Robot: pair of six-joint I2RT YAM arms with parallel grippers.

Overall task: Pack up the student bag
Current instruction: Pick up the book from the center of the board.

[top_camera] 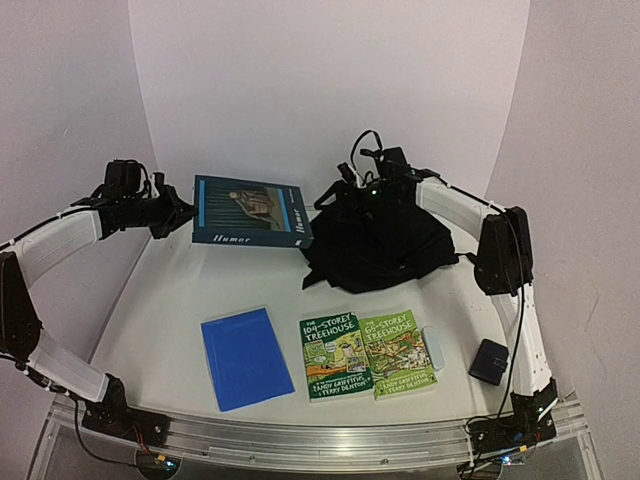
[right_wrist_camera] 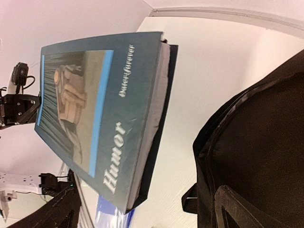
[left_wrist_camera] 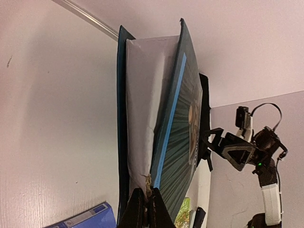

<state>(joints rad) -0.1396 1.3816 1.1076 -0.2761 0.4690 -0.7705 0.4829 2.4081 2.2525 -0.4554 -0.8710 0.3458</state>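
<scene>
The left claw [top_camera: 183, 213] was clamped shut on the blue book's [top_camera: 250, 212] edge. The right claw [top_camera: 362, 182] hung wide open and empty over the black bag [top_camera: 385, 255], which lay at the worktop's [top_camera: 160, 300] back right.

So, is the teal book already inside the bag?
No, the left gripper holds the teal book outside, beside the black bag.

a smooth white tabletop [top_camera: 170, 300] makes the ground of the scene, with a brushed aluminium rail [top_camera: 320, 440] running along its near edge. behind it stands a plain pale-lilac back panel [top_camera: 330, 90], flanked by a matte left side panel [top_camera: 60, 100] and a matte right side panel [top_camera: 585, 120]. the light is soft and even, the shadows faint. what looks like a thin glossy seam strip [left_wrist_camera: 85, 18] runs where tabletop meets wall.
</scene>
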